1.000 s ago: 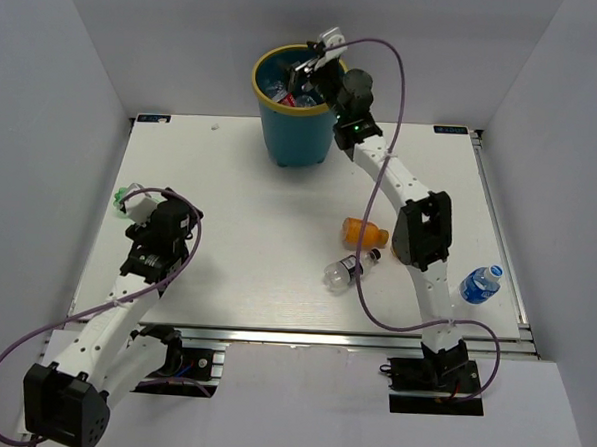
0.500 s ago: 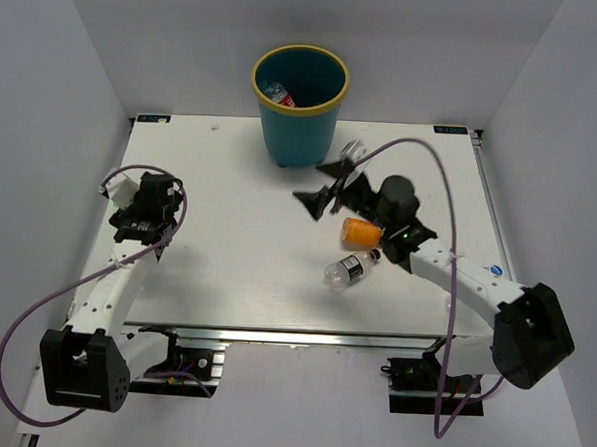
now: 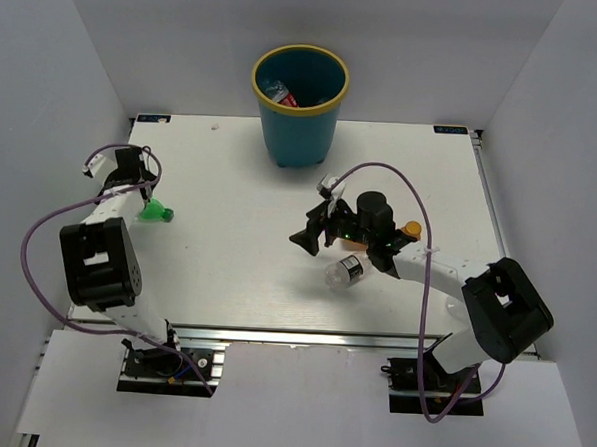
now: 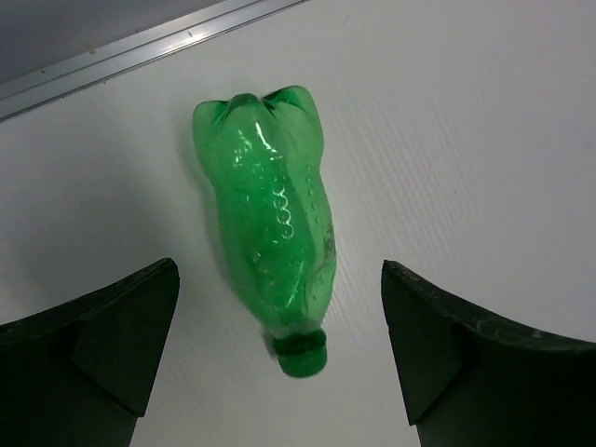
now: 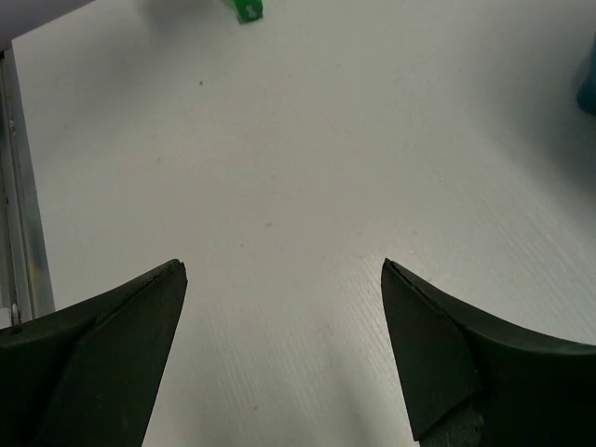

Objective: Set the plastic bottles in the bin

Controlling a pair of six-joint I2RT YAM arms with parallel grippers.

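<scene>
Two grippers both stand with their jaws wide apart and nothing between the pads. At the far left of the white table, the left gripper hangs over a green bottle. In the left wrist view the bottle lies on its side between the two dark fingers, touching neither. Its cap points toward the camera, its lobed base points away, and its body is tilted slightly off the line between the fingers. A metal rail at the table's edge runs just beyond the base.

Further right, at the far edge of the table, the bin stands upright. A clear bottle with a red label lies inside it against the far-left wall.

Right of centre, the right gripper points left over bare table. Its wrist view shows only white surface between the fingers, with a scrap of green at the top edge and a sliver of teal at the right edge. A clear bottle with a dark label lies on its side just beside the right arm, on the near side and behind the fingertips, not between them. An orange bottle shows on the far side of that arm, partly hidden by it.
</scene>
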